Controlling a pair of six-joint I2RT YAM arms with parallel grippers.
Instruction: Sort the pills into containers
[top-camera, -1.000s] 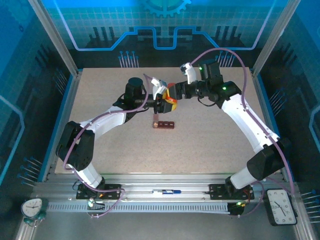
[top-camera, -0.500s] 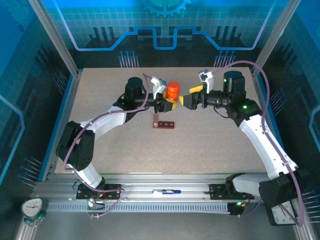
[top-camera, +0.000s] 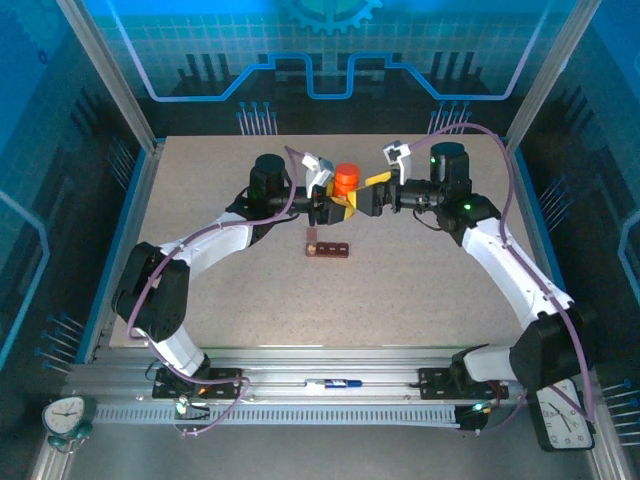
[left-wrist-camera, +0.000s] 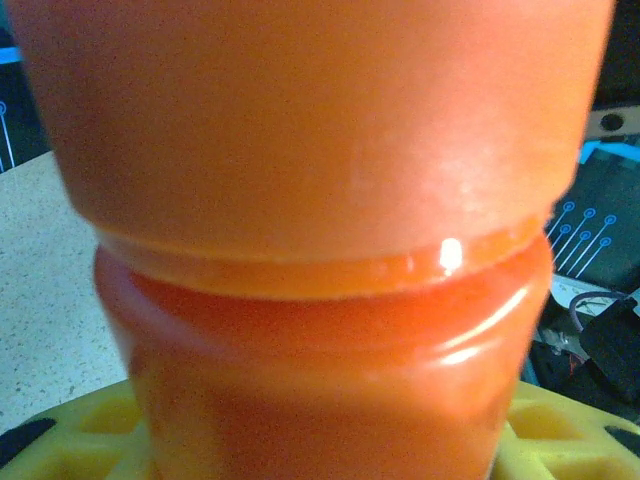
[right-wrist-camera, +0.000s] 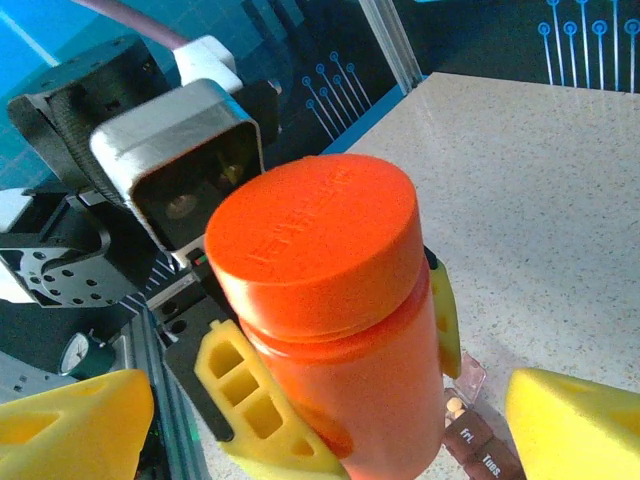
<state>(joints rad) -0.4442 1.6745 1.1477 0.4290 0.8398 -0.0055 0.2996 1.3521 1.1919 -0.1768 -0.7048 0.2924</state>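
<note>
The left jaws are closed partway around an orange pill bottle (top-camera: 346, 180). Their yellow fingers (right-wrist-camera: 248, 398) press against opposite sides of its body below the cap and hold it upright, cap on. Its base is well clear of the counter (top-camera: 420, 290).

The left arm reaches in from the bottle's 9 o'clock and the right arm from its 3 o'clock. The right jaws stand wide open with nothing in them. In the right wrist view their yellow fingers (right-wrist-camera: 575, 420) sit far apart, with the bottle in line with the gap but beyond the tips. From above, the tips are just beside the bottle, level with its upper part.

The containers (top-camera: 327, 249), a dark red-brown bar of small compartments, lie flat on the counter near the bottle at its 6 o'clock, apart from both pairs of jaws. A clear lid (right-wrist-camera: 466, 376) stands raised at the bar's 9 o'clock end.
</note>
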